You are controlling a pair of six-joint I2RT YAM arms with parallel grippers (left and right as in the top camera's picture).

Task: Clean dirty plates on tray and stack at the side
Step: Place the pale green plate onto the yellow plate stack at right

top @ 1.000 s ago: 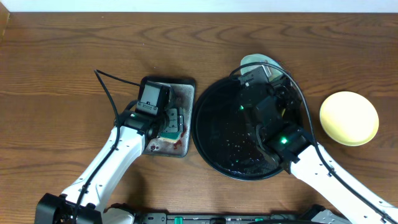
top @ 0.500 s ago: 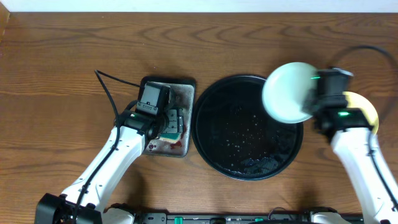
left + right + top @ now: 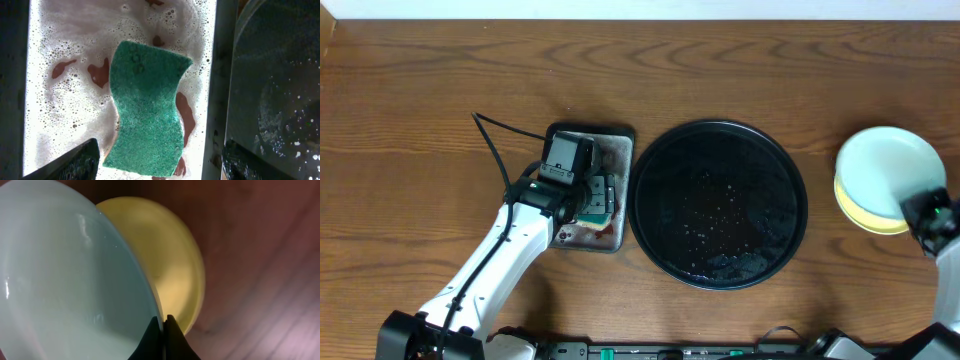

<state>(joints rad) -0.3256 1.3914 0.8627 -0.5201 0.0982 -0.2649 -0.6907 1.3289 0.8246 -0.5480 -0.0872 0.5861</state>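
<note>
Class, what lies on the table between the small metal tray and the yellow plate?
The large black tray, seen in the overhead view.

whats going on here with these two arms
The right gripper is pinching the rim of a mint-green plate, holding it tilted over a yellow plate that sits on the tabletop to the right of the black tray. That tray has no plates on it now, only wet specks. The left gripper hangs open above a green sponge lying in the small metal tray, among suds and red stains.
</note>
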